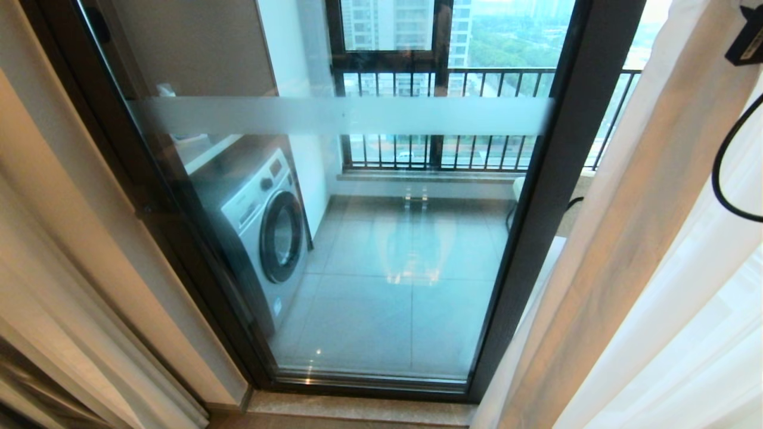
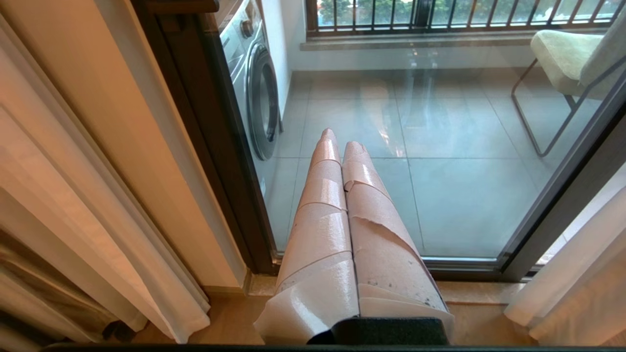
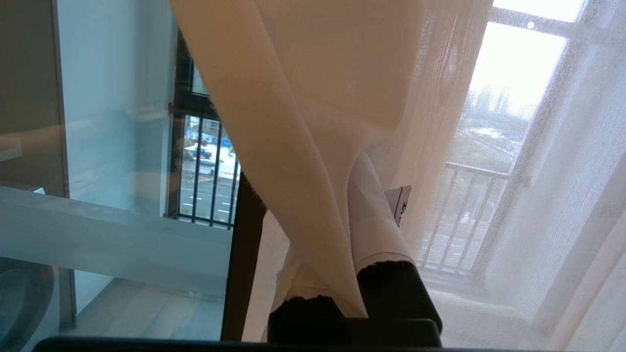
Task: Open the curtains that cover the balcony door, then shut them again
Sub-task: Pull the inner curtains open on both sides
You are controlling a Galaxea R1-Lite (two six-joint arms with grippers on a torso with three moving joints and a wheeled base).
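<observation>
Across the whole forward view the balcony door (image 1: 369,250) stands bare: its glass panel with the frosted band shows the washing machine (image 1: 262,232), the tiled balcony floor (image 1: 393,280) and the railing (image 1: 471,119) beyond, all inside the dark frame. That suggests the opening half of the task is largely done for this panel. The curtains (image 1: 644,250) are bunched at the right side of the door, sheer white folds with a warmer beige edge, and a second gathered drape (image 1: 53,286) hangs at the left.

Closing looks like the part still to do. The right gripper (image 3: 342,230) is up among the fabric at the right, its taped fingers pressed together with a fold of sheer curtain caught between them, so it seems placed to draw the cloth across the glass. The left gripper (image 2: 337,166) is held low in front of the door, fingers pressed together and holding nothing, well clear of either drape. A chair (image 2: 567,58) sits out on the balcony.
</observation>
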